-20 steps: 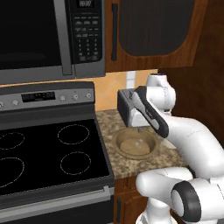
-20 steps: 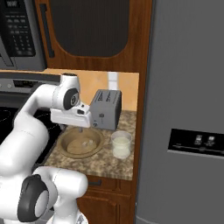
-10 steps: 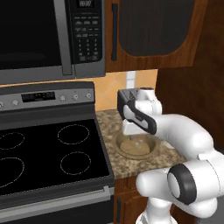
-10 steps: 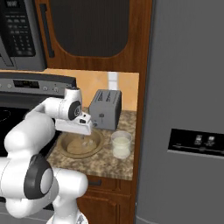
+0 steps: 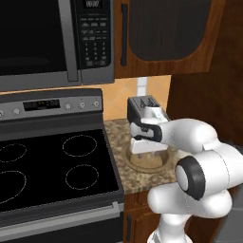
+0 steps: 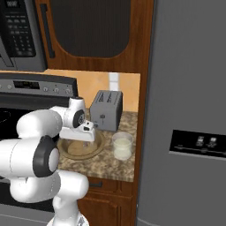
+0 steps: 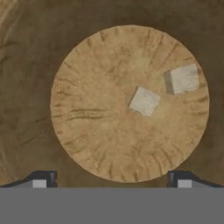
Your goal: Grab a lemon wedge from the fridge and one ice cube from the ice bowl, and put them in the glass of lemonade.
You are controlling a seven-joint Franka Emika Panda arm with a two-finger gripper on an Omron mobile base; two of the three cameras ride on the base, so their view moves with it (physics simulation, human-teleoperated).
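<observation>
Straight under the claw (image 7: 111, 179): ice bowl (image 7: 65, 131), two ice cubes on its flat floor. Centre cube (image 7: 144, 101) just ahead of the tips and slightly toward the right tip; second cube (image 7: 183, 78) farther out, same side, near the floor's edge, apart from the first. Claw spread to full width, fingertips (image 7: 41, 180) bare at the frame's bottom corners, nothing gripped, no contact with either cube. In the base views, claw (image 5: 148, 153) pointing down, just above the bowl (image 5: 163, 161), hand hiding most of the interior. Bowl (image 6: 95, 150) on the speckled counter (image 6: 106, 167). Glass (image 6: 122, 145) just beside the bowl, on the fridge side of the claw, standing upright with pale content, not touching the bowl. Toaster (image 6: 106, 110) right behind the claw against the back wall, near bowl and glass. Fridge (image 6: 190, 110) beyond the glass, doors closed, black dispenser panel (image 6: 197, 144) facing out. Stove (image 5: 52, 166) on the claw's other side, touching the counter edge. Microwave (image 5: 52, 38) above the stove. Lemon wedge: cannot tell where.
</observation>
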